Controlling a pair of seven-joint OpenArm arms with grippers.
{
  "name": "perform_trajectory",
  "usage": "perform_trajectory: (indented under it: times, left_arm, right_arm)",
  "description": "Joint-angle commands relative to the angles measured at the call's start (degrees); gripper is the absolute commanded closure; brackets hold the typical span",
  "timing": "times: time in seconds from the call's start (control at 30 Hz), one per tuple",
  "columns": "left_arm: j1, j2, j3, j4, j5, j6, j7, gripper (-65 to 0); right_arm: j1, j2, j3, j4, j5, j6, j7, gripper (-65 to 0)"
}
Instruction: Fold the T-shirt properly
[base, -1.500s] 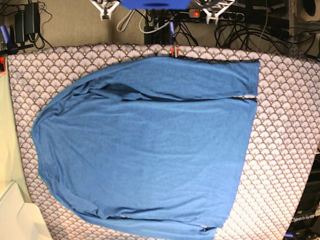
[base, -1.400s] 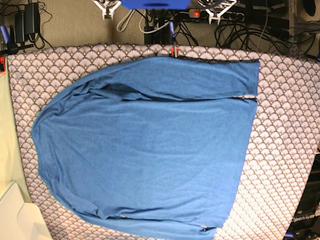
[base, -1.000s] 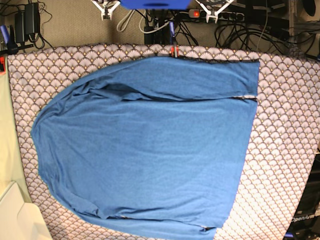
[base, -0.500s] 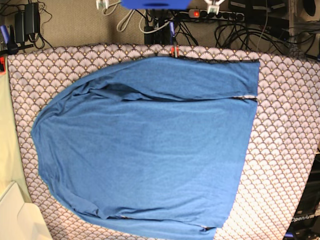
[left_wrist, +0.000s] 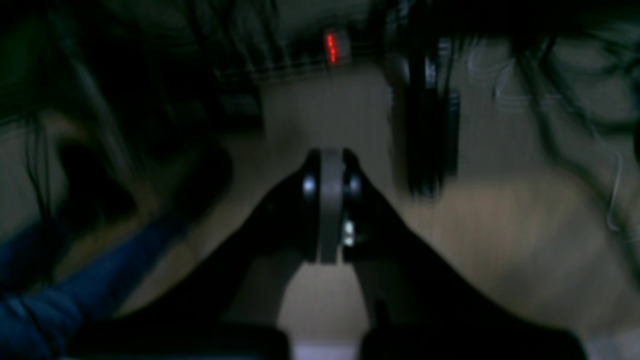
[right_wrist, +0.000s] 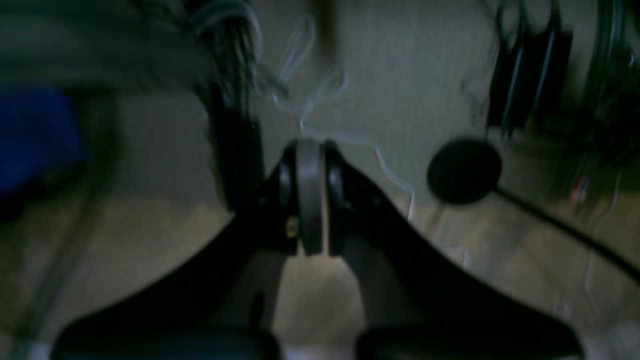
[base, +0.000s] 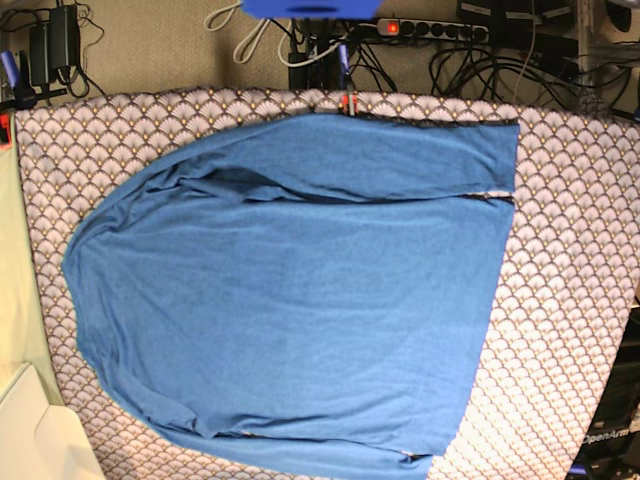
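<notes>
1. The setting is a desk (base: 570, 300) covered by a scallop-patterned lilac-white tablecloth (base: 560, 360), with bare floor, a power strip (base: 430, 28) and tangled cables (base: 480, 60) beyond its far edge.

2. The left claw (left_wrist: 331, 200) has its fingers pressed together with nothing between them. In its wrist view it hangs over the floor, off the desk. That view is dim and blurred.

3. The right claw (right_wrist: 310, 197) is likewise pressed together and empty, and it too looks down at floor and a loose white cable (right_wrist: 320, 100). Neither claw shows in the base view, so both appear to be raised clear of the work area.

4. The T-shirt (base: 300, 300) lies spread flat across most of the desk. Its straight hem runs near the right edge of the desk in the base view, and its rounded shoulder end reaches toward the left edge.

5. A sleeve lies unfolded along the far edge, with a gap between it and the body of the shirt. The near edge of the garment runs to the near edge of the desk.

6. Judged from this, the fold is at an early stage, with the arms on the move.

7. The next move probably calls for both claws to come down, spread, and pinch an edge of the cloth at two well-separated points. A pinch that also catches the tablecloth would drag it along.
</notes>
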Motion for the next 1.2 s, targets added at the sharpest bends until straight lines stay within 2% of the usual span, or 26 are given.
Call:
perform_trajectory:
  times: [0.0,0.13,0.23,0.33,0.43,0.5,0.6,0.7,0.77,0.9,1.07,1.17]
  left_arm:
    - [2.67,-1.08,-0.03,4.35,-1.39,-0.3,-1.51,-0.3]
    - [8.47,-5.56,-0.21,16.66,-9.21,-0.12,-1.68,-0.3]
    - [11.28,-6.97,-3.2,24.22,-13.34,-0.12,-1.42,-0.4]
    - [12.95,-6.71,-7.95,29.85,-13.26,-0.39,-1.42,-0.5]
    - [13.39,-6.62,-10.76,33.98,-12.64,-0.39,-1.33,-0.6]
    - [13.66,-6.62,-12.17,36.17,-12.73,-0.39,-1.33,-4.1]
    - [13.48,-6.62,-13.66,38.55,-12.9,-0.47,-1.33,-17.6]
    - [12.78,-6.62,-13.75,38.81,-12.9,-0.47,-1.42,-28.9]
    - [11.02,-6.62,-13.75,38.72,-12.9,-0.47,-1.42,-32.9]
    - [6.27,-6.53,-13.4,37.93,-12.9,-0.47,-1.33,-33.0]
    - [0.64,-4.68,-13.66,36.53,-12.55,-0.47,-1.33,-33.0]
    - [-0.85,-4.24,-13.75,35.65,-12.64,-0.47,-1.33,-33.0]
  right_arm:
    - [-2.44,1.21,0.34,3.57,0.01,0.12,1.4,0.0]
    - [-7.1,1.39,0.87,15.0,0.01,0.12,1.05,-0.1]
    - [-8.86,1.39,3.16,24.85,0.01,0.12,-2.64,-0.1]
    - [-8.95,1.3,4.12,32.49,0.1,0.12,-6.51,-0.7]
    - [-6.66,1.21,4.65,33.2,0.1,0.12,-6.77,-6.5]
    - [-4.9,1.21,4.65,33.2,0.1,0.12,-7.03,-13.1]
    - [-2.97,1.3,4.56,33.2,0.1,0.12,-6.68,-22.9]
    - [-0.07,1.39,4.39,33.11,0.1,0.39,-7.03,-27.2]
    - [2.22,1.3,4.74,33.11,0.1,1.97,-7.03,-27.6]
    - [7.32,1.3,4.83,32.85,0.01,4.78,-8.79,-27.6]
    - [16.02,1.56,4.74,32.58,0.01,4.87,-19.34,-27.5]
    - [19.98,2.36,4.83,32.58,0.01,7.77,-23.91,-27.4]
